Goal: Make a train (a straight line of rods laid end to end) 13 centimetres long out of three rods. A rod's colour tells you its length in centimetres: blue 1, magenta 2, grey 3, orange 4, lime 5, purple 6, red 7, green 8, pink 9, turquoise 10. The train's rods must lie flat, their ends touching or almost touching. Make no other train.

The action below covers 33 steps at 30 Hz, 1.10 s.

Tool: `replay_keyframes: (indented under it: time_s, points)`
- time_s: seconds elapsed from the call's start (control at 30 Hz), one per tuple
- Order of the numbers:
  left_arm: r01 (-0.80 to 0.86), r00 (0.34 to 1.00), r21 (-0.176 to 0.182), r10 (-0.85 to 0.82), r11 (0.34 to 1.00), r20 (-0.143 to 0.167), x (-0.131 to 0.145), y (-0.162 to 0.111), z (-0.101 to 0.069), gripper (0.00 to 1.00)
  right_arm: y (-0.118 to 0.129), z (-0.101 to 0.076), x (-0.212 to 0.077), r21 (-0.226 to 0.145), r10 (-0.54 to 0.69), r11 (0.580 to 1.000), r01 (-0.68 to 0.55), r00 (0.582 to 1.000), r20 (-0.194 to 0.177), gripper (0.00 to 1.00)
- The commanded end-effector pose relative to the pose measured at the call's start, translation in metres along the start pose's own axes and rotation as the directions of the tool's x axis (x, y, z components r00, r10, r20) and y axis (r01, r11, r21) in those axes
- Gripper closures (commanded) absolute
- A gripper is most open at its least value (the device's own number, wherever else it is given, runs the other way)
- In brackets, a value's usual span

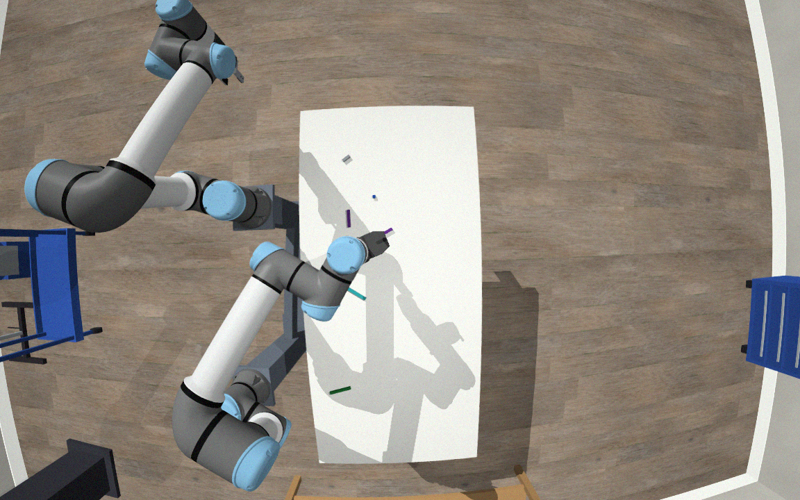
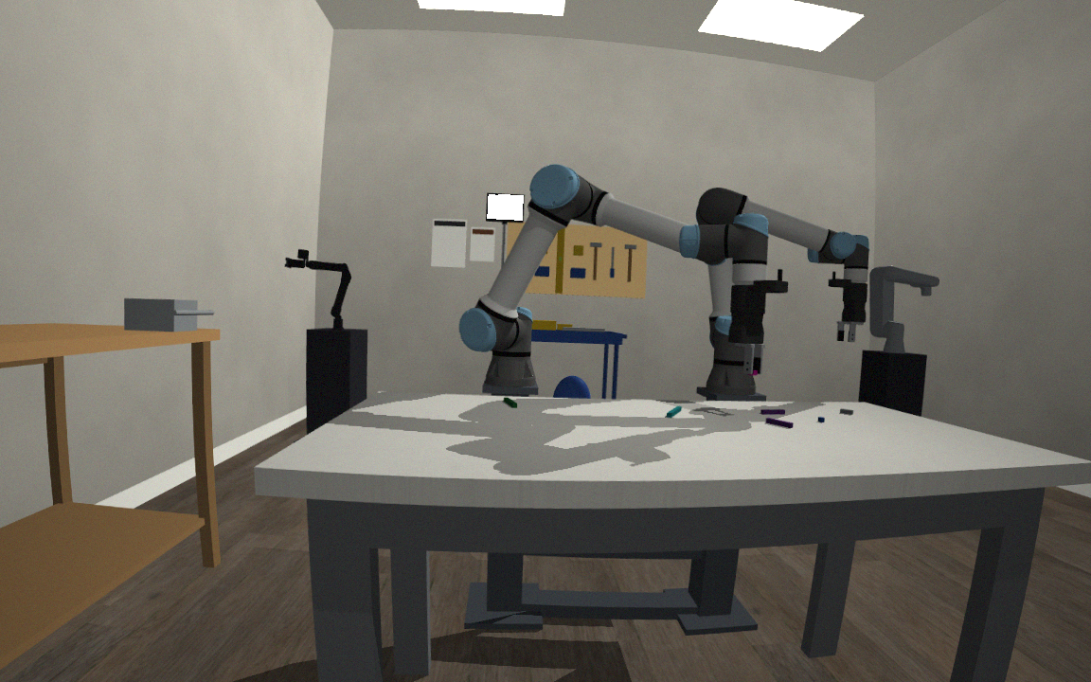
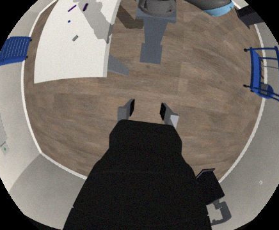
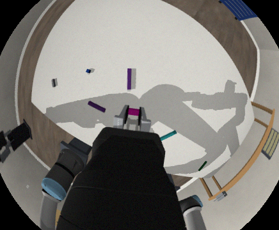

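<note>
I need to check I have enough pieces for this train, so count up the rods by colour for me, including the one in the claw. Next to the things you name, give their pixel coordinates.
Purple (image 1: 348, 218) (image 2: 778, 421) (image 3: 71, 8) (image 4: 128, 78): 2
Magenta (image 2: 755, 372) (image 4: 134, 112), in the right claw (image 2: 754, 371) (image 4: 134, 111): 1
Blue (image 1: 373, 196) (image 2: 820, 419) (image 3: 69, 21) (image 4: 88, 71): 1
Grey (image 1: 346, 159) (image 2: 846, 411) (image 3: 75, 38) (image 4: 54, 82): 1
Turquoise (image 1: 357, 294) (image 2: 674, 411) (image 4: 168, 135): 1
Green (image 1: 339, 390) (image 2: 509, 403) (image 4: 203, 165): 1
Total: 7

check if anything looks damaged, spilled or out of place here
Nothing looks damaged or spilled. The rods lie scattered at different angles, like the turquoise rod and green rod, but that seems normal for an unbuilt train. The magenta rod is in the right jaws.
</note>
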<state>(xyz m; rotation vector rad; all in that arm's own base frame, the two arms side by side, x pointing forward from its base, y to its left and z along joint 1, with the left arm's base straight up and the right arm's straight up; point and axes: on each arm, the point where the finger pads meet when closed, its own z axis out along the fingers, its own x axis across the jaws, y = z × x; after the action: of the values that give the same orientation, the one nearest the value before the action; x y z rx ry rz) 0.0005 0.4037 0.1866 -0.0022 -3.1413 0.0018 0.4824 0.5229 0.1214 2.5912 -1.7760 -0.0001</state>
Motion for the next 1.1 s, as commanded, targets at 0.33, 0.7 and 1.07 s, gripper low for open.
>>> replay_keyframes:
  time_s: [0.33,0.7,1.07]
  points:
    - [0.000,1.000,-0.001,0.000,1.000,0.000,0.000,0.000,0.000,0.00,0.079,-0.014,0.018,0.001,-0.104,0.995,0.104,0.995,0.001,0.60]
    - [0.000,1.000,-0.001,0.000,1.000,0.000,0.000,0.000,0.000,0.00,0.164,-0.012,0.051,0.001,-0.214,0.977,0.214,0.977,0.001,0.60]
    - [0.000,1.000,-0.001,0.000,1.000,0.000,0.000,0.000,0.000,0.00,0.218,-0.002,0.078,0.001,-0.284,0.959,0.284,0.959,0.001,0.60]
